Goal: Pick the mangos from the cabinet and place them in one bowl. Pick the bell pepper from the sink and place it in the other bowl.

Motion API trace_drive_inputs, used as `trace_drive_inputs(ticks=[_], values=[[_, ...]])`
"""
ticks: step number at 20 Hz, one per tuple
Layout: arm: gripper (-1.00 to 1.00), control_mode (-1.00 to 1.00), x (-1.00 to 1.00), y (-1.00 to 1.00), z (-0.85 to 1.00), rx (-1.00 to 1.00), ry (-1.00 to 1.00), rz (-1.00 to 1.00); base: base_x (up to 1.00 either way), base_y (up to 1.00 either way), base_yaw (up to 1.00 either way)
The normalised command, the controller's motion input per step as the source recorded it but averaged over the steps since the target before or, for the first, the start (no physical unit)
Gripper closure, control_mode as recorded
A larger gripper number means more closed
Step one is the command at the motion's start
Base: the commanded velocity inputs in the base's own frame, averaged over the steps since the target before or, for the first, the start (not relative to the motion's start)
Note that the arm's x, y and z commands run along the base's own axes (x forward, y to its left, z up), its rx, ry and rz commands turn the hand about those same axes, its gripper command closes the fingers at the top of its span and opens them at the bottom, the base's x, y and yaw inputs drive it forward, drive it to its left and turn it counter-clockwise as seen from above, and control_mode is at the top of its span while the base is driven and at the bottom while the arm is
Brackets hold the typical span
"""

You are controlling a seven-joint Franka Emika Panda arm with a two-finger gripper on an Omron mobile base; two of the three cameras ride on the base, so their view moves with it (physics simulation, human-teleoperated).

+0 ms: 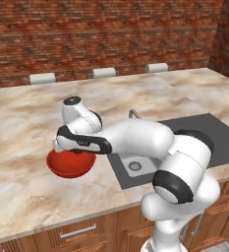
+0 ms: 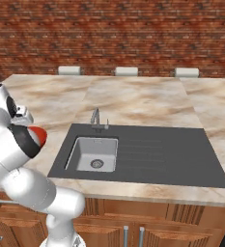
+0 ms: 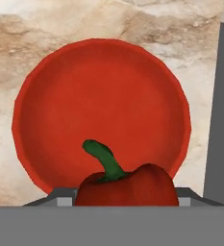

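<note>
One bell pepper (image 3: 128,185) clamped between jaws, stem sideways; red bowl (image 3: 60,91) directly beneath, ready for drop.

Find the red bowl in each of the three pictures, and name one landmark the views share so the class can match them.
Left base view: red bowl at centre left, partly under the arm.
Right base view: a sliver of it at the left edge, behind the arm.
Hand view: it spans the middle, behind the held pepper.
Shared landmark: the dark sink surround.
</note>
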Motion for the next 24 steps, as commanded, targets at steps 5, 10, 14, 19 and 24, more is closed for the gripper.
trace_drive_inputs(ticks=[5,10,14,19,24], values=[[1.0,-1.0,-0.11,-0.13,-0.37,0.02,0.0,0.0,0.0,0.0,0.0],[1.0,-1.0,0.09,-0.22,-0.5,0.01,-0.01,0.02,0.0,0.0,0.0],[1.0,-1.0,0.03,0.07,-0.42,0.0,-0.01,0.07,0.0,0.0,0.0],[1.0,-1.0,0.13,0.06,-0.33,0.0,-0.03,0.07,0.0,0.0,0.0],[-1.0,-1.0,0.35,0.16,-0.24,0.0,-0.01,0.05,0.0,0.0,0.0]])
